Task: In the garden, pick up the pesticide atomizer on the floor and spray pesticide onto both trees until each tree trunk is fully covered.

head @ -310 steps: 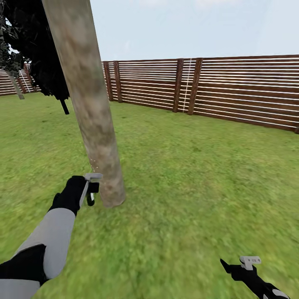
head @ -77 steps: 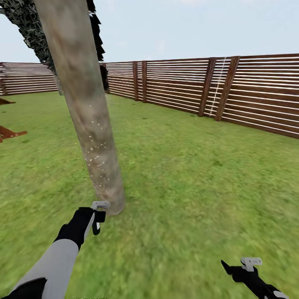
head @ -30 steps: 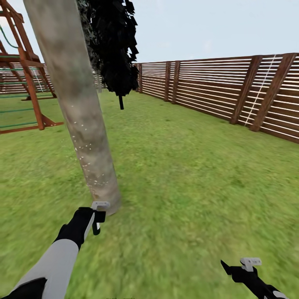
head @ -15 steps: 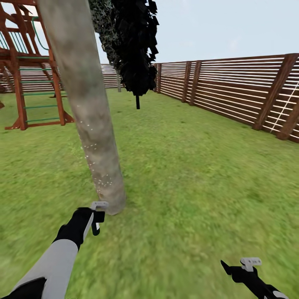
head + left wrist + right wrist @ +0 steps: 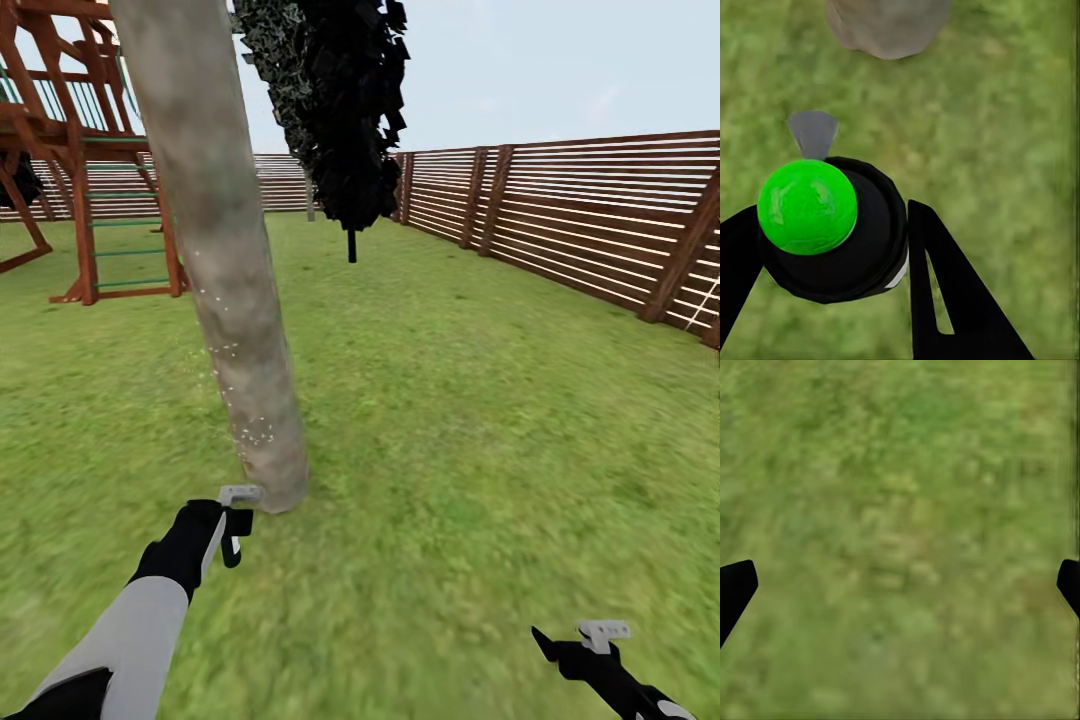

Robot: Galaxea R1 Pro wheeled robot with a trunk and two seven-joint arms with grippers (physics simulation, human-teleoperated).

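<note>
Left hand gripping pesticide atomizer lower left, beside speckled tree trunk base, right hand spread wide lower right.

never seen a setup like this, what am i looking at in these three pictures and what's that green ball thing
It is a simulated two-armed robot in a fenced garden. The big picture is from its head camera: the left gripper sits by the foot of a thick tree trunk, and the right gripper hangs low over the grass. The other two pictures come from cameras on the wrists. The left wrist view shows that gripper shut on the pesticide atomizer, a dark bottle; the green ball is its top. The right wrist view shows open fingertips above grass, holding nothing.
</note>
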